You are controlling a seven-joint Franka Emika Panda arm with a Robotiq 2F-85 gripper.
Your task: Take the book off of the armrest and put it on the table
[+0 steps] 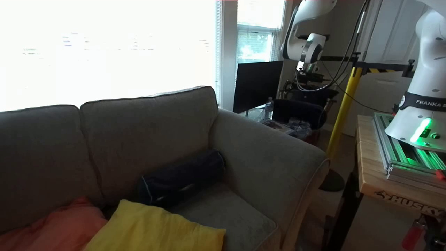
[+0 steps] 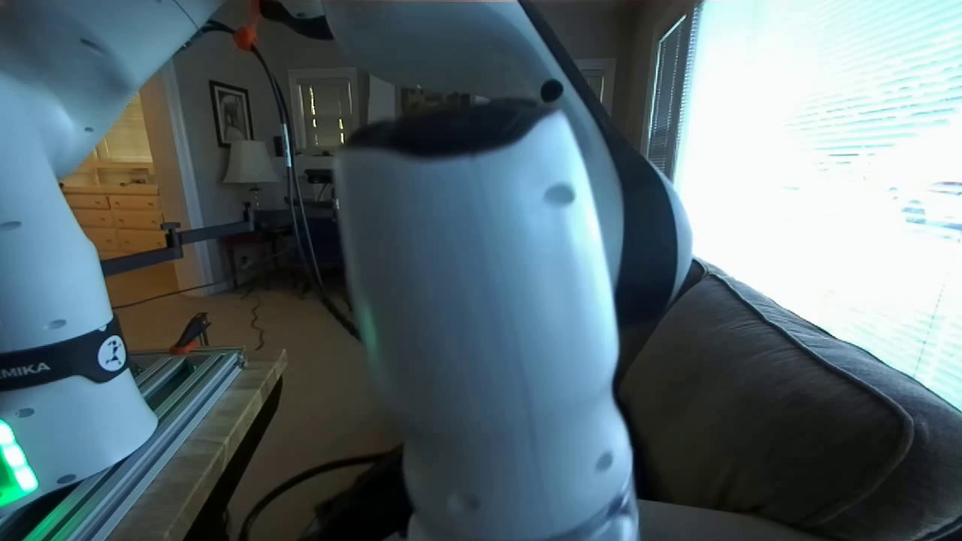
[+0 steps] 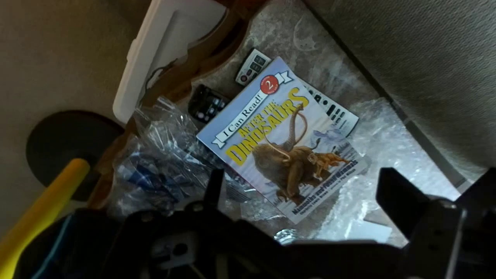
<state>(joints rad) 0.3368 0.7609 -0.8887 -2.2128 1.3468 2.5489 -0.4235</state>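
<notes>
Cluttered, the table [image 3: 325,66] spans mid-frame in the wrist view; the book [image 3: 286,139] lies face-up on it, off the armrest [image 1: 268,139]. Placing looks done; only backing away seems left. The hand [image 3: 302,182] stands wide, holding nothing. A remote [image 3: 343,116] lies under the book; plastic wrap [image 3: 162,155] crowds centre left; in an exterior view a bottle [image 1: 268,108] and monitor [image 1: 258,85] stand near, possible snags.

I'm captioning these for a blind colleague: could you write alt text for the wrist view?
A children's book titled After the Dinosaurs lies face up on a cluttered table, overlapping a white remote, with crumpled clear plastic beside it. The open gripper shows at the bottom edge. At upper right is probably the armrest, in grey fabric.
</notes>
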